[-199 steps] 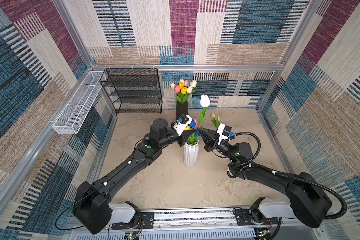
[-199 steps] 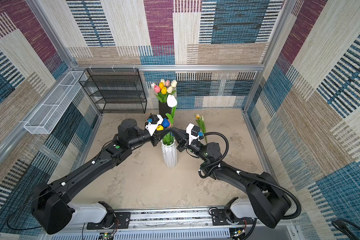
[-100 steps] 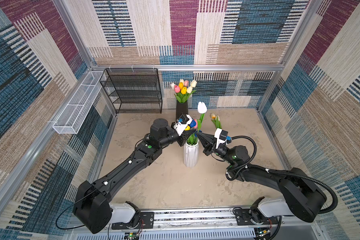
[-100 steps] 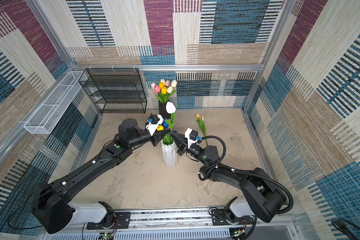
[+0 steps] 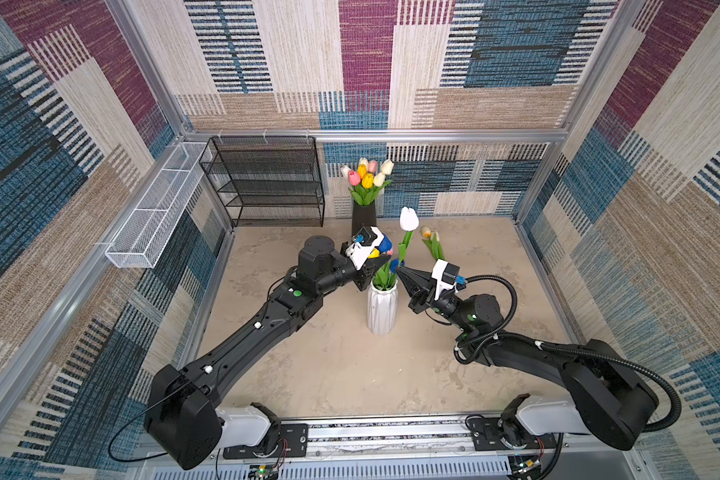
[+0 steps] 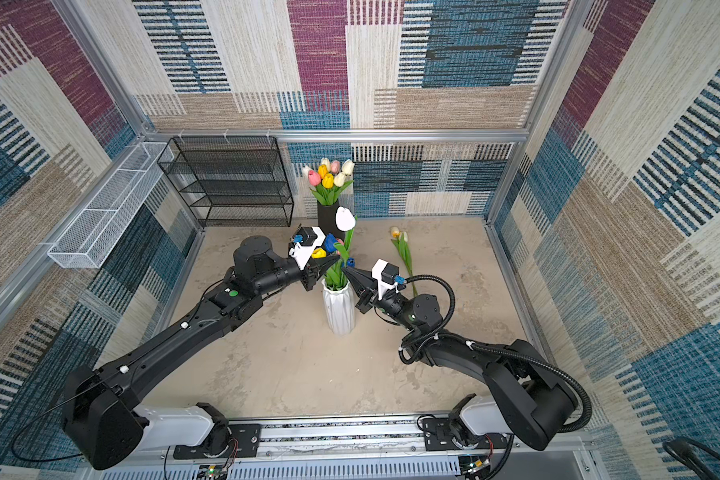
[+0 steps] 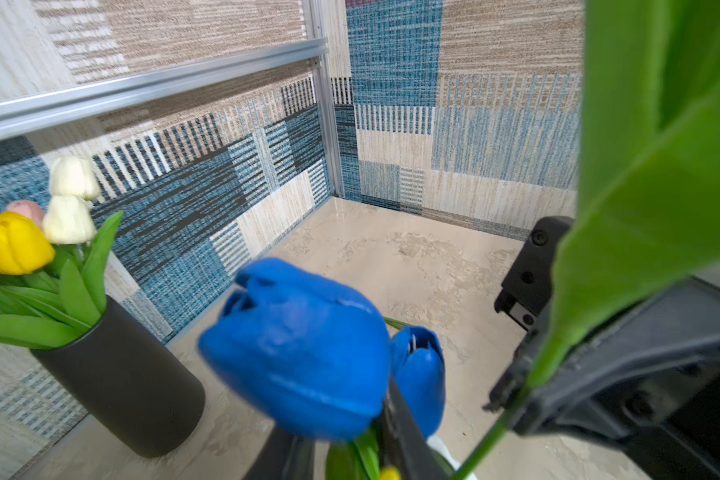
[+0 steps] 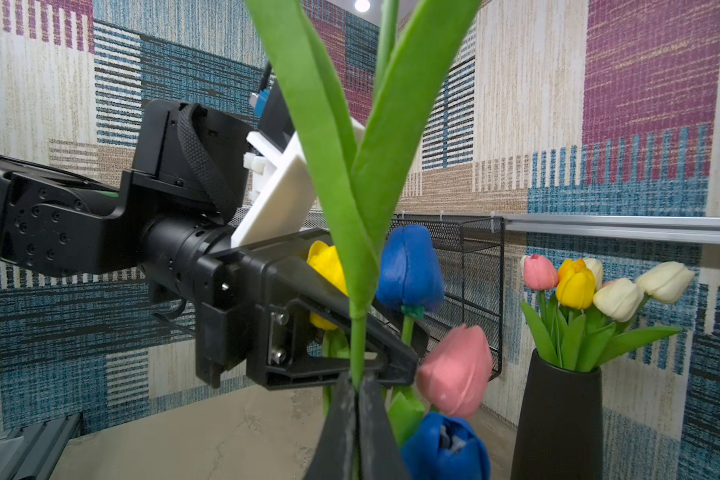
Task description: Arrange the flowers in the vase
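A white ribbed vase [image 5: 381, 309] [image 6: 339, 311] stands mid-floor with blue [image 8: 410, 270], yellow [image 8: 327, 266] and pink [image 8: 454, 370] tulips in it. My right gripper [image 5: 398, 271] [image 6: 346, 270] [image 8: 357, 380] is shut on the green stem [image 8: 358, 340] of a white tulip [image 5: 408, 218] [image 6: 344, 218], held upright over the vase mouth. Opposite it, my left gripper [image 5: 382, 262] [image 6: 331, 262] [image 8: 416, 361] reaches in above the rim, jaws narrowly apart and closed round the stems of the tulips in the vase. A blue tulip [image 7: 300, 349] hides its tips in the left wrist view.
A black vase [image 5: 363, 220] [image 6: 329, 218] with a bunch of tulips [image 5: 366, 178] stands at the back wall. Two tulips lie on the floor behind my right gripper. A black mesh shelf [image 5: 267, 183] stands at the back left, beside a white wire basket [image 5: 154, 208].
My right gripper has lowered the white tulip and drawn in closer to the vase mouth. The left arm has held its place.
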Robot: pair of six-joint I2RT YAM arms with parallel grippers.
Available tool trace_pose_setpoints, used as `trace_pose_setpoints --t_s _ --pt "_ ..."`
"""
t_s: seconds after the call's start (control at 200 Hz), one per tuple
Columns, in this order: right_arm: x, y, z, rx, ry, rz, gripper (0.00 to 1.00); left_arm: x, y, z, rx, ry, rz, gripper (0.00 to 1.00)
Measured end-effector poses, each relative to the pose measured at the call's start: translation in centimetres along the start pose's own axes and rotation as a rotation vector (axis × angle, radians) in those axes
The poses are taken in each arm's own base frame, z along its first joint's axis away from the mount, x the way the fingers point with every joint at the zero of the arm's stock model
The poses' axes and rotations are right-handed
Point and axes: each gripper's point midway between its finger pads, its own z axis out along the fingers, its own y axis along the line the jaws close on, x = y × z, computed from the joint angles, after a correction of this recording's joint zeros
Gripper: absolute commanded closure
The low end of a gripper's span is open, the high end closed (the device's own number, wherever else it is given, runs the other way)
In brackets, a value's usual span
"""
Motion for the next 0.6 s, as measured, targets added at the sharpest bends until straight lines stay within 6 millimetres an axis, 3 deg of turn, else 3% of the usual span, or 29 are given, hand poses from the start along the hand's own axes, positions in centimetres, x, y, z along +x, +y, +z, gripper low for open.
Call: trace_pose_setpoints --t_s 0.17,0.346,0.601 --pt "-1.3 0.1 0.2 -0.001 -0.010 -0.003 1.00 -1.2 0.1 -0.6 -0.009 -0.018 0.020 0.73" --pt "-4.4 0.6 0.4 -0.017 -0.071 -0.019 1.00 -0.8 0.3 -0.6 -0.025 0.005 0.019 0.73" --pt "-6.1 1.2 0.9 -0.054 -0.091 -0.027 1.00 -0.4 0.4 -0.3 -0.023 0.015 0.014 0.73"
